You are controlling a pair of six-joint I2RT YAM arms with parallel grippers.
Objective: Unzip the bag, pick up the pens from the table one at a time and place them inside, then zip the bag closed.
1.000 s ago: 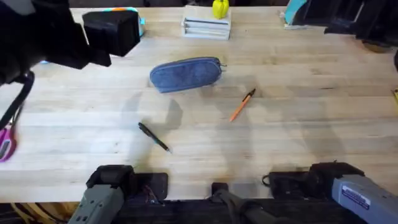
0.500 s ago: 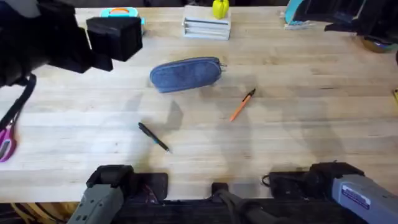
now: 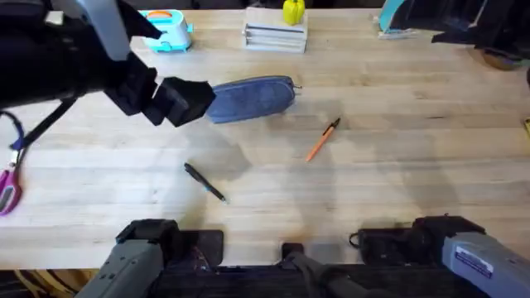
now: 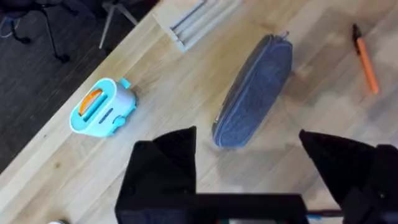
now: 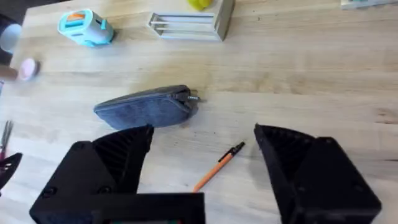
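Observation:
The grey-blue bag (image 3: pixel 252 98) lies zipped on the table (image 3: pixel 397 165), towards the back middle. My left gripper (image 3: pixel 184 101) hovers raised by the bag's left end, open and holding nothing; in the left wrist view the bag (image 4: pixel 255 93) lies beyond the gripper (image 4: pixel 249 171). The orange pen (image 3: pixel 321 139) lies to the bag's front right, and the black pen (image 3: pixel 204 181) lies nearer the front left. My right gripper (image 5: pixel 205 165) is open and empty, held back from the bag (image 5: pixel 146 107) and the orange pen (image 5: pixel 217 163).
A blue toy toaster (image 3: pixel 166 29) and a white rack (image 3: pixel 275 35) with a yellow object stand along the far edge. Pink-handled scissors (image 3: pixel 7 186) lie at the left edge. Dark equipment fills the back right corner.
My left arm has swung rightward and towards the front, bringing its gripper close to the bag's left end and uncovering the blue toy. Bag and pens have stayed put.

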